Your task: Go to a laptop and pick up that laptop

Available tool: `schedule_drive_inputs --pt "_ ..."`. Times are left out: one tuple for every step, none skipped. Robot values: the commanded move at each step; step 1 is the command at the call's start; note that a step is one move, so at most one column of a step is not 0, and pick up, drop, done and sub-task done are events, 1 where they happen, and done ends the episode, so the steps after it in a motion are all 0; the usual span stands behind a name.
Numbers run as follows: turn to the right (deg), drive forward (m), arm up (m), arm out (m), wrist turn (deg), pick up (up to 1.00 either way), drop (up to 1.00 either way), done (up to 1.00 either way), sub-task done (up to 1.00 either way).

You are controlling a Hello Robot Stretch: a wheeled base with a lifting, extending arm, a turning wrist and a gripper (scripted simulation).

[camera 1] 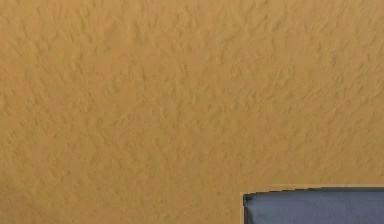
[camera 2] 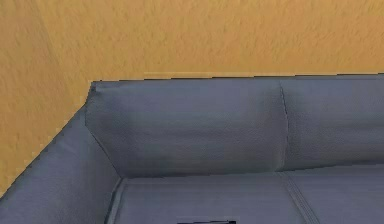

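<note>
Half the job looks done, I judge: I am parked by the sofa (camera 2: 200, 130), wall (camera 1: 150, 100) ahead. A dark sliver (camera 2: 207, 222) at six o'clock in the arm side view may be the laptop; picking up remains. Jaws' state I cannot tell.

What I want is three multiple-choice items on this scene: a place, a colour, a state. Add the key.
1. In the forward view the sofa shows at: A the bottom right corner; B the top left; C the centre.
2. The wall is: A white; B orange-yellow; C green.
3. In the arm side view the sofa's back is: A piled with pillows; B under a blanket; C bare.
1 A, its blue-grey corner sits there; 2 B, that colour in both views; 3 C, smooth cushions with one seam.
</note>
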Motion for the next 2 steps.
schedule_drive_inputs --pt "0.0 0.00 -0.30 0.00 0.0 0.00 0.00 0.00 0.00" --pt "0.0 0.00 0.00 0.00 0.0 1.00 0.00 0.00 0.00"
